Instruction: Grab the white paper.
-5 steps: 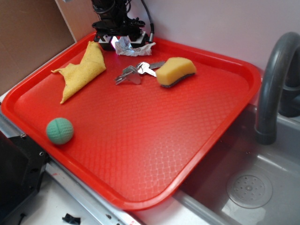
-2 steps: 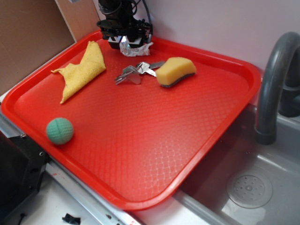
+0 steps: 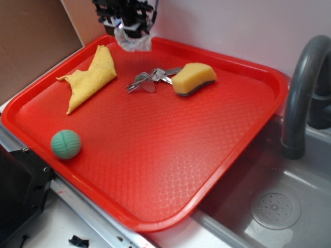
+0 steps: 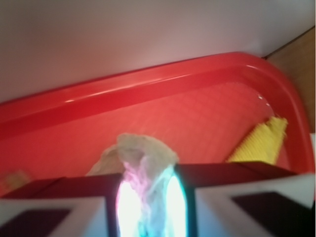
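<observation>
The white paper (image 3: 132, 40), a crumpled white-grey wad, hangs above the far left corner of the red tray (image 3: 155, 155), clear of its surface. My gripper (image 3: 129, 25) is shut on its upper part. In the wrist view the white paper (image 4: 143, 163) is pinched between the two dark fingers (image 4: 74, 192), brightly lit, with its crumpled end sticking out past the fingertips of my gripper (image 4: 147, 190).
A yellow cloth (image 3: 90, 77) lies on the tray at the left, the yellow cloth (image 4: 259, 143) also showing at the wrist view's right. Metal keys (image 3: 150, 80), a yellow sponge (image 3: 193, 78) and a green ball (image 3: 66, 143) rest on the tray. A sink (image 3: 274, 206) and grey faucet (image 3: 302, 88) stand at the right.
The gripper has risen from the tray's far corner with the white paper in it; the paper left the tray surface and now hangs in the air.
</observation>
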Motion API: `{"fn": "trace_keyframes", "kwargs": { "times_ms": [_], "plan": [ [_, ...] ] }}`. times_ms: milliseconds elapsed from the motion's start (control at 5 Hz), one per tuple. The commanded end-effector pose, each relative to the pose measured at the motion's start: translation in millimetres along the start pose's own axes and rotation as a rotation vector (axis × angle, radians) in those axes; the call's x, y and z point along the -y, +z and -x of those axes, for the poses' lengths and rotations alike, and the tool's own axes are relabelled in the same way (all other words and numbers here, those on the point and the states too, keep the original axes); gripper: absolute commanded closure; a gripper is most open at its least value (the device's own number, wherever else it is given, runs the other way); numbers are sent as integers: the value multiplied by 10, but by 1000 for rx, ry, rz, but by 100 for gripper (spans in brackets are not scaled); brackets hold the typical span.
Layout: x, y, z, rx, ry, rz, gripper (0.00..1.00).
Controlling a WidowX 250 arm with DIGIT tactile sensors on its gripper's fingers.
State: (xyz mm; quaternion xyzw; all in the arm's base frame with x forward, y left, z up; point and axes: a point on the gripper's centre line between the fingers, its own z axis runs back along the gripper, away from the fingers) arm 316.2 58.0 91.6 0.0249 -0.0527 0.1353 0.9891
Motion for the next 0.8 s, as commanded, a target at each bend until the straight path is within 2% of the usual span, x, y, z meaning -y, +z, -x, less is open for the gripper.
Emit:
{"fn": "trace_keyframes", "kwargs": {
  "times_ms": [0, 200, 400, 600],
  "plan": [
    [238, 1055, 604, 10, -110, 220, 100],
    [282, 1303, 878, -16, -157, 267, 100],
    [260, 1388, 1002, 2, -174, 289, 100],
    [238, 1384, 1058, 21, -152, 253, 100]
  ]
}}
